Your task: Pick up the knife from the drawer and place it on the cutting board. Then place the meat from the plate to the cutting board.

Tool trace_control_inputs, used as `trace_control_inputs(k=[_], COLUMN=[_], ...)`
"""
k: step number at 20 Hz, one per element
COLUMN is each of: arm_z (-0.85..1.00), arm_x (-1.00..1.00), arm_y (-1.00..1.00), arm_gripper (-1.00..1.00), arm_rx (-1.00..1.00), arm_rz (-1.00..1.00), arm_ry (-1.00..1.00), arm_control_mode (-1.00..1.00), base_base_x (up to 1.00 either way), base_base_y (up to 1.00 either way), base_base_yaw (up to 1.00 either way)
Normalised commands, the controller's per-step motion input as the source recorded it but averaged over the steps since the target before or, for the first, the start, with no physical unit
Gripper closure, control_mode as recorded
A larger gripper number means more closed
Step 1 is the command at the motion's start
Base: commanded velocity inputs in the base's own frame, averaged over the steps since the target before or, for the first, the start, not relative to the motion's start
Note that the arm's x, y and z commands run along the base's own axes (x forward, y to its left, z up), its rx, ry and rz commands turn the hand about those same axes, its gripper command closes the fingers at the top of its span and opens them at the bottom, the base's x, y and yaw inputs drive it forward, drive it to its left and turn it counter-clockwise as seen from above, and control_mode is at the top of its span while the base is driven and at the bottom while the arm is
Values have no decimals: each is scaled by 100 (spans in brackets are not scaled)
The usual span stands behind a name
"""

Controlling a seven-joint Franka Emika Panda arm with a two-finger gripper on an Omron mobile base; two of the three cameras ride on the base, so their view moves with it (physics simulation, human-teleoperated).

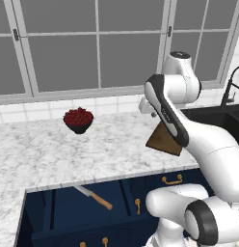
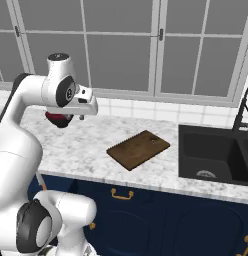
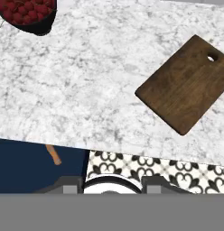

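You are looking at a white marble table (image 1: 39,149) under a row of windows, with navy cabinets below it. The drawer (image 1: 68,212) stands pulled out beneath the table's front edge, and the knife (image 1: 95,196) lies inside it, its tan handle pointing away from the blade; in the hand view only that handle peeks out under the front edge. The cutting board (image 2: 138,149), dark brown and bare, rests on the table near the front edge, beside the black sink (image 2: 216,155). A dark bowl of red berries (image 1: 78,119) sits toward the back edge. Your tool (image 2: 82,116) hangs high above the table, well apart from the knife; whether its tips are apart or together, you cannot tell from these pictures, and it appears to carry nothing. By this reckoning nothing is done yet: the knife needs fetching first, then the meat.
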Motion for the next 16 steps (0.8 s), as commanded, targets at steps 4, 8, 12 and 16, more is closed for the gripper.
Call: trace_control_inputs(k=[4,8,12,16], arm_z=[0,-9,-24,-13], arm_x=[-46,-68,-71,-94], arm_y=[8,6,0,0], arm_gripper=[-100,-100,-100,-100], arm_rx=[0,0,0,0], arm_rz=[0,0,0,0], arm_ry=[-6,0,0,-2], arm_control_mode=[-100,-100,-100,-100], base_base_x=[0,0,0,0], base_base_y=[0,0,0,0], base_base_yaw=[0,0,0,0])
